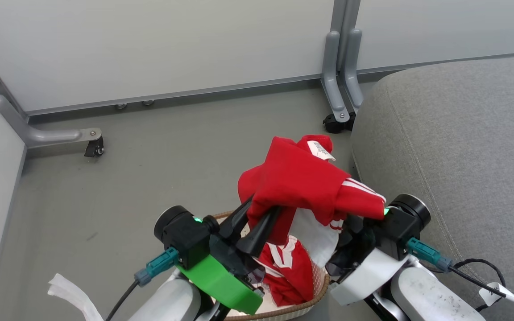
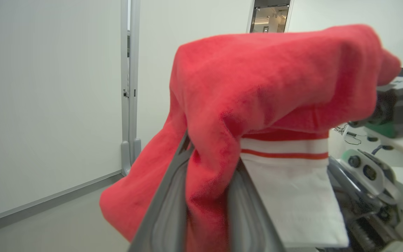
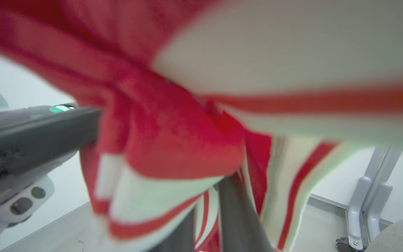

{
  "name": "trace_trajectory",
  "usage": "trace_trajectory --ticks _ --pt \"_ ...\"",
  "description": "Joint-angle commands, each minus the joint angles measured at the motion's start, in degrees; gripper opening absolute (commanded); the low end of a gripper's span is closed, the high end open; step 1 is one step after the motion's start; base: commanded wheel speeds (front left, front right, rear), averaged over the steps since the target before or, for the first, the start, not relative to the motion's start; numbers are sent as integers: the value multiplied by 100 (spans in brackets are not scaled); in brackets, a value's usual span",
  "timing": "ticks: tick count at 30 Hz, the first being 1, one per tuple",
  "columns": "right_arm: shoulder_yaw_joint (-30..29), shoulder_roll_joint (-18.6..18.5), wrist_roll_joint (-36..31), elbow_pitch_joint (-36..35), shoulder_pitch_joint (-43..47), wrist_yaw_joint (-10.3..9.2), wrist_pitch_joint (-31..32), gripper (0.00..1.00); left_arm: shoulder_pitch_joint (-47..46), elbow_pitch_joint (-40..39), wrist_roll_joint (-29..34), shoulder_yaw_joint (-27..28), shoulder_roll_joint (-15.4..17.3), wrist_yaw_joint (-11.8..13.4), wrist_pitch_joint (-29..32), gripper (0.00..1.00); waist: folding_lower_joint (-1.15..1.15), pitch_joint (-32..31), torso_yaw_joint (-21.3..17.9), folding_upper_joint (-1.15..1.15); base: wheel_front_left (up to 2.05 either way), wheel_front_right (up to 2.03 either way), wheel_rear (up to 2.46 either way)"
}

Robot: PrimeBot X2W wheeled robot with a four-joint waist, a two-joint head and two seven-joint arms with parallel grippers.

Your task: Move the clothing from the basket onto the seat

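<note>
The left gripper [image 1: 263, 208] had its two fingers pinched together on a fold of the red garment [image 1: 297, 178], the cloth bunched between them and spilling over their tips. The right gripper [image 1: 350, 223] sat under the garment's striped right end, its fingertips hidden in the head view. In the right wrist view its fingers [image 3: 238, 213] stood close together with striped cloth caught between them, so it too was clamped on the same garment. The garment hung draped across both grippers, lifted above the basket [image 1: 283, 312]. A white label [image 1: 321, 150] showed at its top, and white trim with red stripes hung down toward the basket. A second garment [image 1: 290, 272] lay crumpled inside the basket. The basket stood on the grey floor [image 1: 150, 156] just beside the left edge of the seat [image 1: 462, 156]. The lifted garment was near that edge but not resting on the seat. Pale wall panels [image 1: 150, 44] stood behind
</note>
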Motion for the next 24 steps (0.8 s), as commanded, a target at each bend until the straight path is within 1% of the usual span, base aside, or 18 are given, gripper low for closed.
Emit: trace_trajectory --ticks 1,2,3,4,11,24 --pt "-50 50 31 -73 73 -2 -21 0 77 4 25 23 11 -12 9 38 0 2 -4 0 0 0 0" --pt "-63 63 31 -87 79 -2 -21 0 78 -8 51 28 9 -12 8 57 0 2 -6 0 0 0 0" --pt "-84 80 34 -111 81 -2 -21 0 86 -22 69 31 6 -12 8 86 0 2 -8 0 0 0 0" --pt "-104 98 44 -131 85 -2 -21 0 87 -30 66 8 12 -12 8 100 0 3 -9 0 0 0 0" --pt "-273 242 98 -313 163 -2 -21 0 95 -77 130 11 34 -12 8 100 0 6 -2 0 0 0 0" --pt "-398 382 146 -395 207 -2 -21 0 95 -179 254 29 40 -12 9 100 0 -12 17 0 0 0 0"
